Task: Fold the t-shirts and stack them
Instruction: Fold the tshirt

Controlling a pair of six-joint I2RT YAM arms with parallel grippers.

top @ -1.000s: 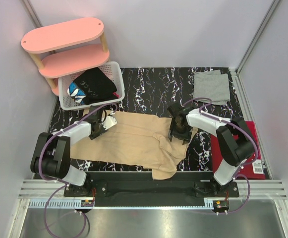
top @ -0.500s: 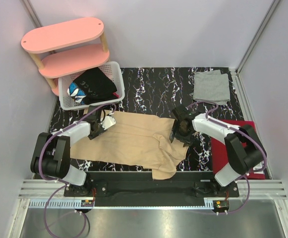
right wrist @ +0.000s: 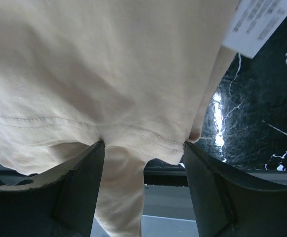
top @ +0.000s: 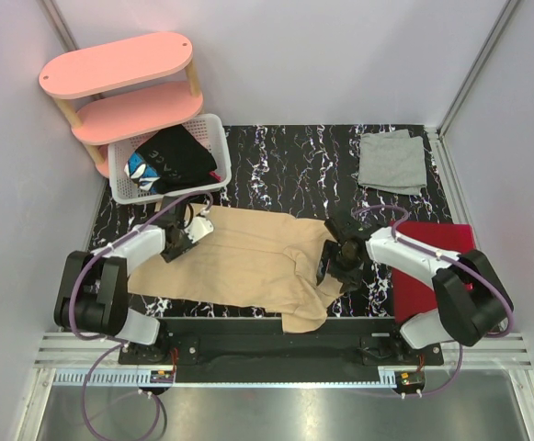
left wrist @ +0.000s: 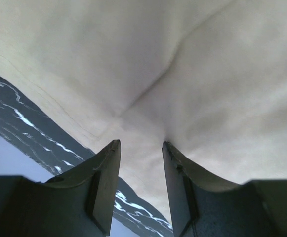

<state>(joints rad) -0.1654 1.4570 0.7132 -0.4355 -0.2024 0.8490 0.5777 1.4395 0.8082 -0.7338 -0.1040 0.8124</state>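
The large tan t-shirt (top: 248, 262) lies spread on the black marble table, with a sleeve hanging over the near edge. The light grey t-shirt (top: 392, 163) lies folded at the back right. My left gripper (top: 180, 237) rests on the tan shirt's left part. In the left wrist view, this gripper (left wrist: 141, 143) has its jaws apart, tips against the tan cloth (left wrist: 183, 74). My right gripper (top: 334, 262) is at the shirt's right edge. In the right wrist view, this gripper (right wrist: 143, 145) is partly open, and the stitched hem (right wrist: 133, 131) spans the gap between its fingers.
A red folder (top: 432, 266) lies flat at the right, under my right arm. A white basket (top: 210, 129) with dark clothes stands at the back left, next to a pink shelf (top: 119, 64). A white tag (right wrist: 257, 22) shows on the shirt.
My right gripper has moved nearer along the shirt's right edge, uncovering more of the red folder. My left gripper has stayed put.
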